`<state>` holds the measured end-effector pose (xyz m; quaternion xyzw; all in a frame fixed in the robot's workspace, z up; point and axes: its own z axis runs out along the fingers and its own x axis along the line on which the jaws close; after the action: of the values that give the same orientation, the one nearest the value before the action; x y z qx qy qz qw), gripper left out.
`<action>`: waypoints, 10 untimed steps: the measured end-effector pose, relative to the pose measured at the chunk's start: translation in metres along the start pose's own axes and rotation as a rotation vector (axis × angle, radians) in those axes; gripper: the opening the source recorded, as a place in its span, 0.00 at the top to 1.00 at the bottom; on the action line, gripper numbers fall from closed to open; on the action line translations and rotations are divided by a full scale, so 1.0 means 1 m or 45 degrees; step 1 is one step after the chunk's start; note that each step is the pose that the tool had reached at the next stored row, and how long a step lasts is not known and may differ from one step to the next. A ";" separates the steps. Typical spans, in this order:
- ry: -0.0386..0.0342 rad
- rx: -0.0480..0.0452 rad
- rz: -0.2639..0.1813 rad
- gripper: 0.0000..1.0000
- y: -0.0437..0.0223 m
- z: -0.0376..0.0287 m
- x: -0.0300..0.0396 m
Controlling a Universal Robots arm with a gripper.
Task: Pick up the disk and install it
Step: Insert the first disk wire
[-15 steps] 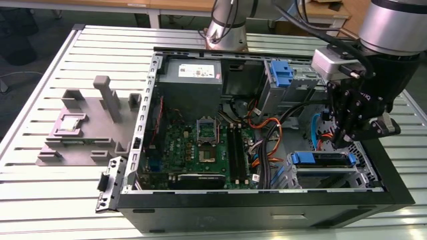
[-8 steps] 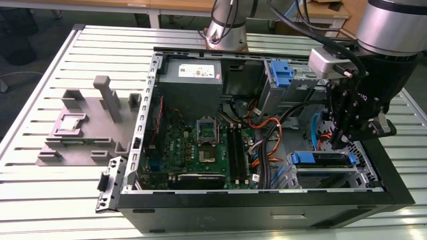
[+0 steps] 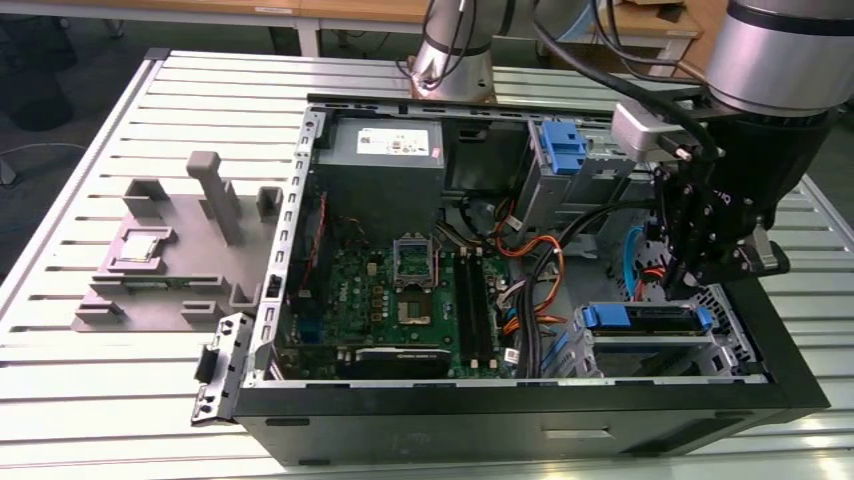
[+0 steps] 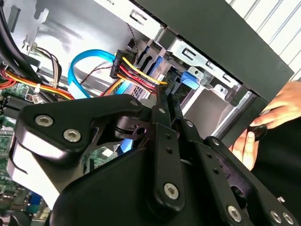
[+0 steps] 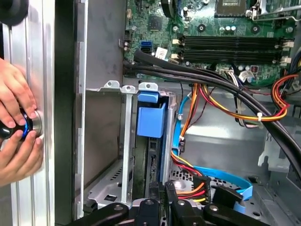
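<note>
The gripper (image 3: 705, 285), its fingers closed together and holding nothing, hangs just above the disk (image 3: 645, 318), which already sits slotted in the drive cage (image 3: 650, 352) of the open computer case (image 3: 534, 412).

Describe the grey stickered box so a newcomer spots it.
Find the open computer case on the table. In its far corner, at the exterior view's left, sits the grey box; unlike the green circuit board beside it, it carries a white sticker.

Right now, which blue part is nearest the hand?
The blue part low in the exterior view, beside the hand; the other blue part sits near the arm base.
</note>
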<state>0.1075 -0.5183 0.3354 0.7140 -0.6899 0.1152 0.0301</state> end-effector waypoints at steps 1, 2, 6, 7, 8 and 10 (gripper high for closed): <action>0.0012 -0.001 0.008 0.84 0.0001 0.0000 0.0000; 0.0018 -0.002 0.014 0.84 0.0002 0.0001 0.0000; -0.0039 0.001 0.019 0.84 0.0031 0.0004 0.0013; -0.0052 0.003 0.020 0.84 0.0043 0.0005 0.0014; -0.0058 0.004 0.021 0.84 0.0054 0.0006 0.0016; -0.0058 0.007 0.023 0.84 0.0068 0.0010 0.0021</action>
<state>0.1010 -0.5209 0.3340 0.7080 -0.6962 0.1157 0.0255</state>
